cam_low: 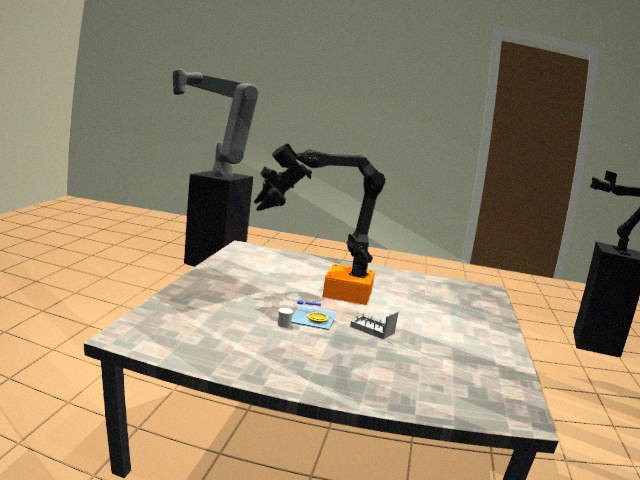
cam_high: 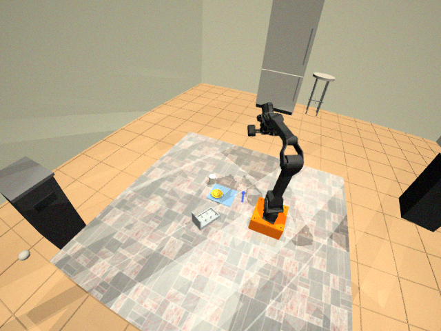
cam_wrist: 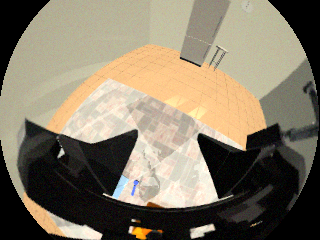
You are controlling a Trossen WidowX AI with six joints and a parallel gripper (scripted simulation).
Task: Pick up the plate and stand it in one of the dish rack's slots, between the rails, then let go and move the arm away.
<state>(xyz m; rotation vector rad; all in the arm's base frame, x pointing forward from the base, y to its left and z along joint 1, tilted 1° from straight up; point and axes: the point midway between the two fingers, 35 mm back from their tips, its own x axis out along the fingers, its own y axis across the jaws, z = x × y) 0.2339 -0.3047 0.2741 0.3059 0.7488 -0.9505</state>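
A yellow plate (cam_high: 216, 193) (cam_low: 317, 317) lies flat on a light blue mat (cam_high: 227, 199) (cam_low: 323, 325). A grey dish rack (cam_high: 200, 221) (cam_low: 391, 324) with short upright rails stands on the table beside the mat, with nothing seen in its slots. My gripper (cam_low: 262, 203) (cam_wrist: 168, 134) is open and empty, high above the table and tilted downward. In the wrist view a corner of the blue mat (cam_wrist: 120, 187) shows behind the left finger, and neither the plate nor the rack shows there.
A white-topped grey cup (cam_high: 212, 178) (cam_low: 284, 317) stands beside the mat. A blue utensil (cam_high: 242, 196) (cam_low: 309, 302) (cam_wrist: 134, 187) lies between the mat and the arm's orange base (cam_high: 265, 227) (cam_low: 347, 289).
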